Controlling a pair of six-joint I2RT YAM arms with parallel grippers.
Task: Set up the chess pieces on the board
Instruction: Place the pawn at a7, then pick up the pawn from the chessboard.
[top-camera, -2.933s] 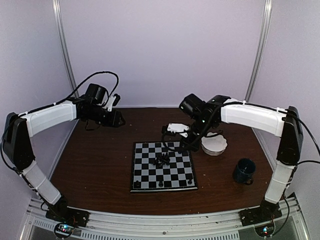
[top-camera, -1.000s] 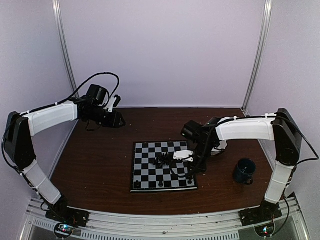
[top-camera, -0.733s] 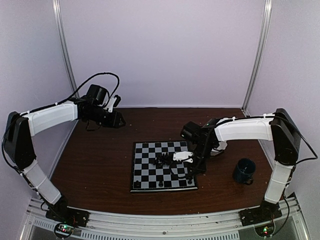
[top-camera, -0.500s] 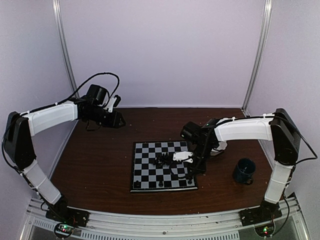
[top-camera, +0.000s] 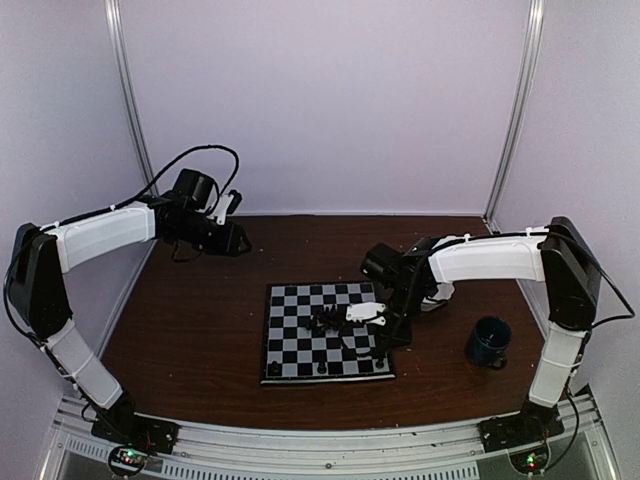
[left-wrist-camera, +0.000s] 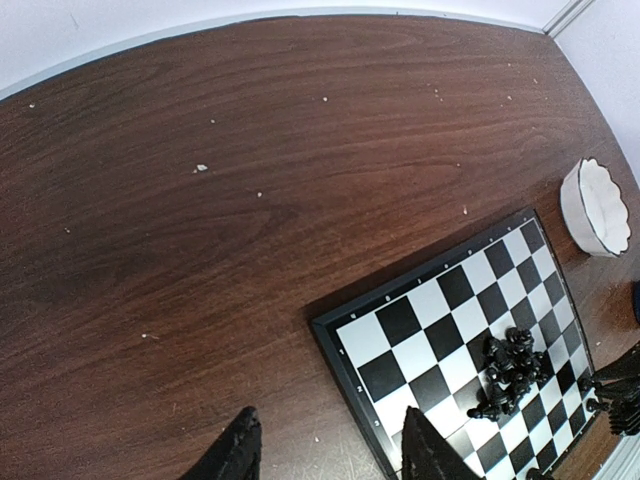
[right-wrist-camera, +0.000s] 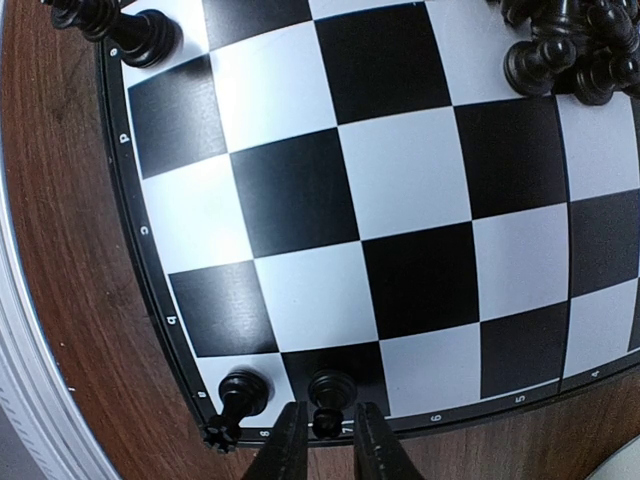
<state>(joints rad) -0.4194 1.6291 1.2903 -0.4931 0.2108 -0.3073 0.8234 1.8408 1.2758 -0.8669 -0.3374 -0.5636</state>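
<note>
Moments ago my right arm reached over the far edge of the board (top-camera: 290, 330), close to the white scalloped bowl (top-camera: 441, 297). It has since swung down to the board's near right corner, and over the last second it has hardly shifted. My left arm has not moved at all.

From above, my right claw (top-camera: 383, 344) is only a dark shape over that corner, and whatever sits under it is too small to make out. The right wrist view shows more. There my two fingers stand narrowly apart on either side of a small black pawn (right-wrist-camera: 328, 392), upright on the right-hand column, one square in from the near row. Whether the pads touch it I cannot tell. Just beside it, on the corner square itself, stands a rook (right-wrist-camera: 235, 398). Two more pieces (right-wrist-camera: 140, 35) stand further left along the near row.

A heap of chess pieces (top-camera: 325, 322) lies jumbled around the middle of the board, some of them tipped over. The left wrist view shows it too, along with the whole bowl, which my right arm partly covers from above.

My left claw (left-wrist-camera: 330, 455) hangs spread with nothing between its fingers, over the brown surface (top-camera: 200, 320) beyond the board's far left corner. Only the top view shows the dark blue mug (top-camera: 489, 342), which stands right of the board and apart from it.
</note>
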